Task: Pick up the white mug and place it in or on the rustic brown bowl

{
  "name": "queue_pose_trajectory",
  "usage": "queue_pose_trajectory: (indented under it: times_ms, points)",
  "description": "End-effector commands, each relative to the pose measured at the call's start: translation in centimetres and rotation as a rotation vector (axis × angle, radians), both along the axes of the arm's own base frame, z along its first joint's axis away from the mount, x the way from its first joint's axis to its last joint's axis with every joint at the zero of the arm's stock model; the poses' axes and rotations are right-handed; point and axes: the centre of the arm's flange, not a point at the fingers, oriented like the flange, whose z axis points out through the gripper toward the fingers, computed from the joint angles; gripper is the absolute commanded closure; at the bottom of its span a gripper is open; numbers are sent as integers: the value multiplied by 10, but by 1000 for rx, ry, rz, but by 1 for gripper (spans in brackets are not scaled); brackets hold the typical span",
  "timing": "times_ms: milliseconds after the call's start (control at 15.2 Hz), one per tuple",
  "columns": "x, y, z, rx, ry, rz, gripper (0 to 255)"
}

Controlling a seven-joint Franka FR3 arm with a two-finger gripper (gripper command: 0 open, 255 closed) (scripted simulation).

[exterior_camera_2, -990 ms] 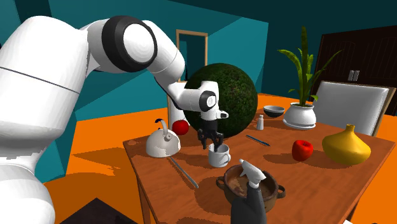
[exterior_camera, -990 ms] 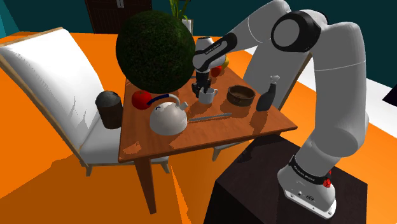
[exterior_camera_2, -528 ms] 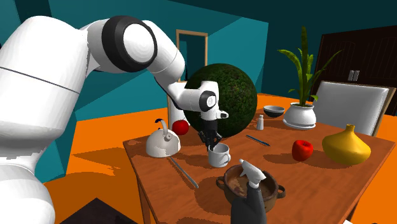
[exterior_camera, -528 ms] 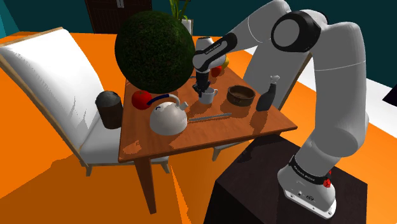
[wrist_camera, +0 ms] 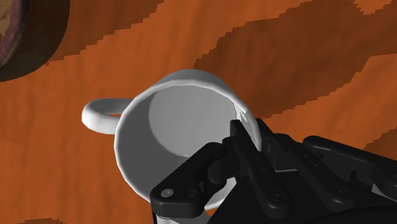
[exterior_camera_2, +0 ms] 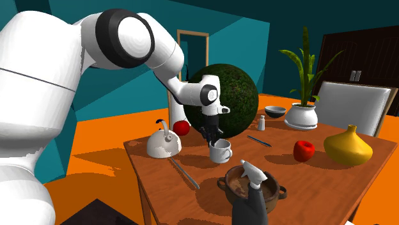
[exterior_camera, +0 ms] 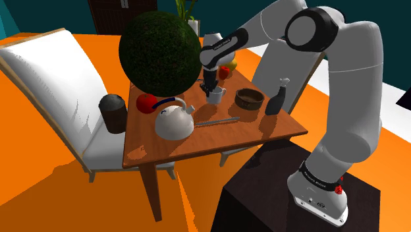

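Lifted slightly, white mug seemingly clear of table, tool pinching its rim

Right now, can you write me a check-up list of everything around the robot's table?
Surface: wooden table, crowded.
Job's things: white mug, upright, handle free; brown bowl beside it, apart from it.
Clutter: kettle, red apple, yellow vase, dark spray bottle, potted plant, big dark green ball.
Jaws: shut on the mug's rim, one inside, one outside.
Cables: nothing seen.
Surroundings: white chair, orange floor, teal wall.
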Motion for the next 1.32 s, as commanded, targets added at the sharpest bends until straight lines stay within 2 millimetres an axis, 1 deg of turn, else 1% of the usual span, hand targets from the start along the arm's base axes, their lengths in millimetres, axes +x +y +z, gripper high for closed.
queue_pose_trajectory:
  times_ms: [0, 1254]
  points:
    - [0, 0, 9, 0, 0, 0, 255]
    - [0, 0, 110, 0, 0, 0, 255]
